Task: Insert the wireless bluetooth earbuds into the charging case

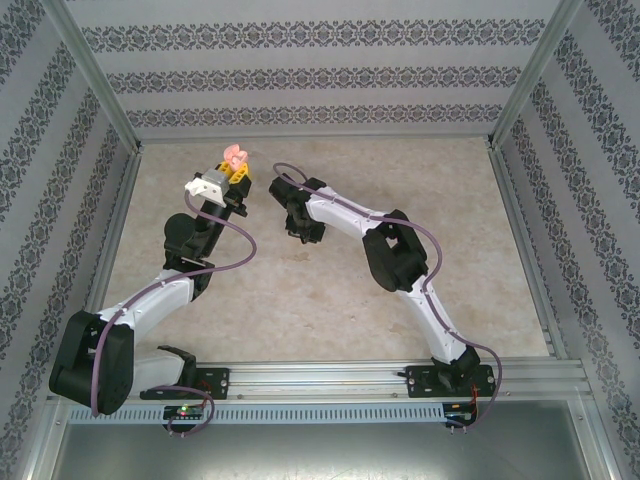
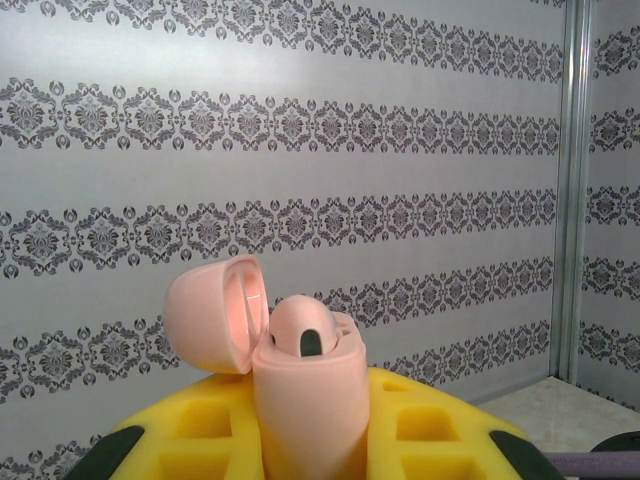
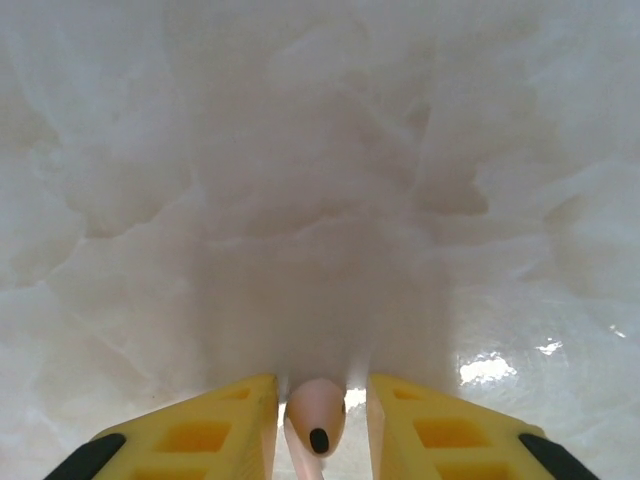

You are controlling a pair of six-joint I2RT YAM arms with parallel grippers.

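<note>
My left gripper is shut on the pink charging case, holding it upright above the table at the back. The case's lid is swung open to the left, and one pink earbud sits in it with its rounded head showing. My right gripper points down close to the marbled tabletop, just right of the left one. A second pink earbud lies on the table between its yellow fingers, with a narrow gap on each side, so the jaws are open around it.
Patterned walls and metal posts close in the table on three sides. A metal rail carrying both arm bases runs along the near edge. Bare marbled tabletop lies in front of the grippers.
</note>
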